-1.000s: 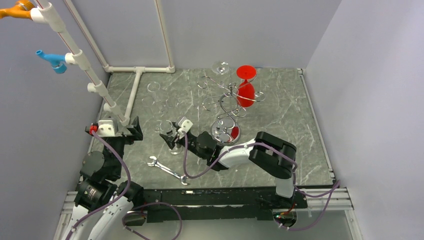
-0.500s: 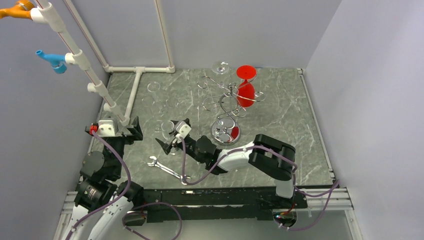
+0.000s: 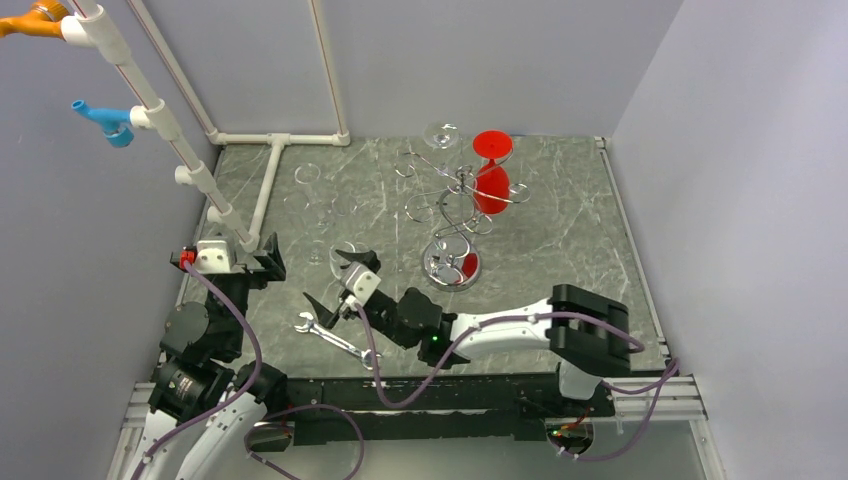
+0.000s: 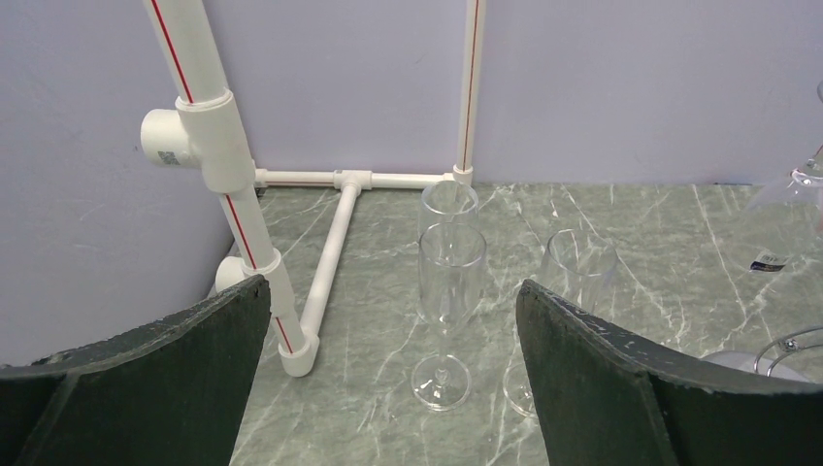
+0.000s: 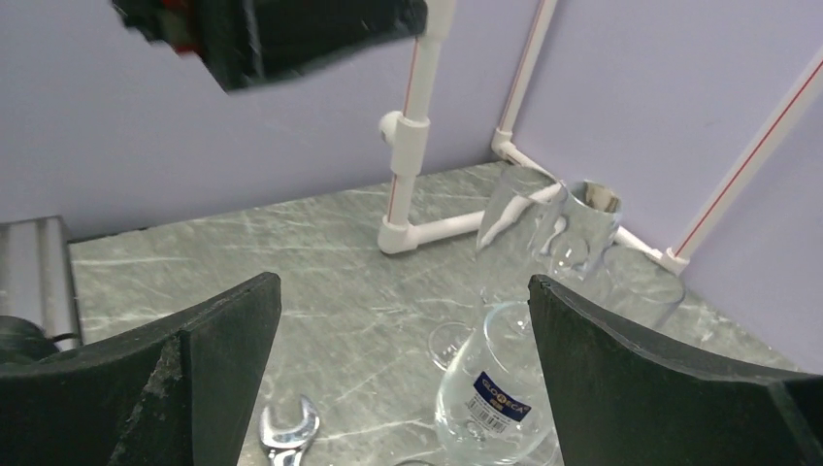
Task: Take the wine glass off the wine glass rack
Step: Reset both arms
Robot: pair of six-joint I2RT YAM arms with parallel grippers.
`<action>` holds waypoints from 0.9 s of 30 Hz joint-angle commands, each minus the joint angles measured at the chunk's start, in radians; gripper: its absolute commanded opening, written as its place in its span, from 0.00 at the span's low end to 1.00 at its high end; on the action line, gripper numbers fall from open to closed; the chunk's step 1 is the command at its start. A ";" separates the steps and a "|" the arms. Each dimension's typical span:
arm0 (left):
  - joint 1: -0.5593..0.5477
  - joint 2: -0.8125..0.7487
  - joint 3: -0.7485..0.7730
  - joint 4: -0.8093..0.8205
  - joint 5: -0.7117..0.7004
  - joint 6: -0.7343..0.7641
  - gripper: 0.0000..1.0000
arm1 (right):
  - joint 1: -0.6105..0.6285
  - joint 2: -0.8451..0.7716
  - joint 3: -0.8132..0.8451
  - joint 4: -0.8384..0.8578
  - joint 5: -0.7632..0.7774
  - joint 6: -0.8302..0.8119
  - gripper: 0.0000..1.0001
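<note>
The wine glass rack point(image 3: 455, 195) is a chrome wire stand on a shiny round base point(image 3: 450, 266) at mid-table. A red glass point(image 3: 491, 186) and a clear glass point(image 3: 441, 135) hang from its arms. A clear wine glass point(image 5: 495, 388) with a blue label stands on the table off the rack, just ahead of my right gripper point(image 5: 405, 283). That gripper is open and touches nothing. In the top view the right gripper point(image 3: 335, 281) lies left of the rack base. My left gripper point(image 4: 393, 291) is open and empty by the white pipe frame.
Several clear flutes point(image 4: 451, 262) stand between the pipe frame point(image 3: 270, 170) and the rack. A silver wrench point(image 3: 335, 337) lies near the table's front edge, just below the right gripper. Lavender-grey walls close in the marble table point(image 3: 570, 230) on three sides.
The right gripper opened, let go of the labelled wine glass and drew back toward the front edge. The glass stays standing on the table. The left arm has not moved.
</note>
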 commanded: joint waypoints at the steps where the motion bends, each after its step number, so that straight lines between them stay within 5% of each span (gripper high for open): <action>1: 0.004 0.008 -0.002 0.035 -0.024 0.011 0.99 | 0.034 -0.112 0.062 -0.133 0.053 -0.055 1.00; 12: 0.004 0.015 0.000 0.029 -0.032 0.006 0.99 | 0.116 -0.292 0.243 -0.492 0.313 -0.092 1.00; 19: 0.004 0.023 0.003 0.024 -0.031 0.004 1.00 | 0.113 -0.414 0.307 -0.599 0.594 -0.090 1.00; 27: 0.004 0.041 0.004 0.021 -0.024 -0.002 0.99 | 0.079 -0.664 0.235 -0.669 0.740 -0.033 1.00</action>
